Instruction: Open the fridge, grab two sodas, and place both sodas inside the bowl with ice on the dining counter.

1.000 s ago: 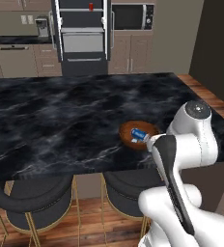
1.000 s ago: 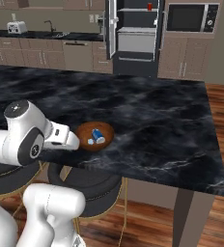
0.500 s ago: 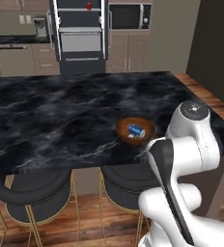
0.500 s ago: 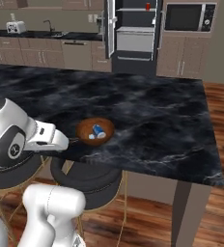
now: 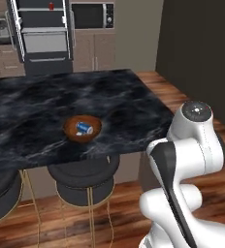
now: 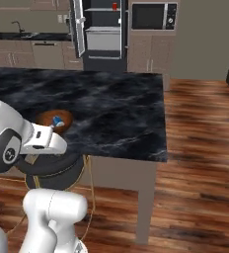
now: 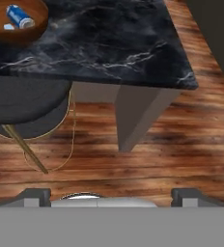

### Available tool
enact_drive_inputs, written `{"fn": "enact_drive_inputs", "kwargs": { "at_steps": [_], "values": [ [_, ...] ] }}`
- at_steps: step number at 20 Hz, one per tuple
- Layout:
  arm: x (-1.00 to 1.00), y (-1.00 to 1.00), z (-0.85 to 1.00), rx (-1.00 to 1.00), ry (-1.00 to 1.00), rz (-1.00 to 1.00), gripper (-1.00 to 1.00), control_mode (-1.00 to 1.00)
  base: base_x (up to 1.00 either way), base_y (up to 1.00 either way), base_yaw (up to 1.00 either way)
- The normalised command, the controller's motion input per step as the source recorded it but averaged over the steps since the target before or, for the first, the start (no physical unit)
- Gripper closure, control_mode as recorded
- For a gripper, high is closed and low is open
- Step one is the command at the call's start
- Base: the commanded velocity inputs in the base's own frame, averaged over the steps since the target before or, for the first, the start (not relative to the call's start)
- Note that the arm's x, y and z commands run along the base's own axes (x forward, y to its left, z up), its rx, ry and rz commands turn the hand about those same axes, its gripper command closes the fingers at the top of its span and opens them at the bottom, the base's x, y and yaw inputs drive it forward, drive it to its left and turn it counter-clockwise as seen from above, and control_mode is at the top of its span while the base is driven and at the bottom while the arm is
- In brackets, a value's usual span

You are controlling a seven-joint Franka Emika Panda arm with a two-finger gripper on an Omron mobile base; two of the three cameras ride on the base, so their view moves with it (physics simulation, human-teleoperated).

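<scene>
Soda in red point(image 5: 51, 6), a light, slick, stiff can best pinched across its middle, stands on an upper shelf of the open fridge point(image 5: 41, 36) beyond the surface point(image 5: 61, 101), while the blue can point(image 5: 84, 128) lies in the bowl point(image 5: 83, 129) and the pincer point(image 7: 111, 195) stands apart, empty.

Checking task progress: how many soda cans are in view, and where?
2. A blue can lies on its side in the reddish-brown bowl on the black marble counter. A red can stands on a shelf in the open fridge. Others may be hidden.
</scene>
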Motion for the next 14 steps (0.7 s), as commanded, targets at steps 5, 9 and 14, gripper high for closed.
{"fn": "enact_drive_inputs", "kwargs": {
  "at_steps": [5, 9, 14],
  "values": [
    [0.0, 0.0, 0.0, 0.0, 0.0, 0.0, -1.0, 1.0, 0.04, -1.0, -0.19],
    [0.0, 0.0, 0.0, 0.0, 0.0, 0.0, -1.0, 1.0, 0.19, -1.0, -0.12],
    [0.0, 0.0, 0.0, 0.0, 0.0, 0.0, -1.0, 1.0, 0.35, -1.0, -0.07]
  ]
}}
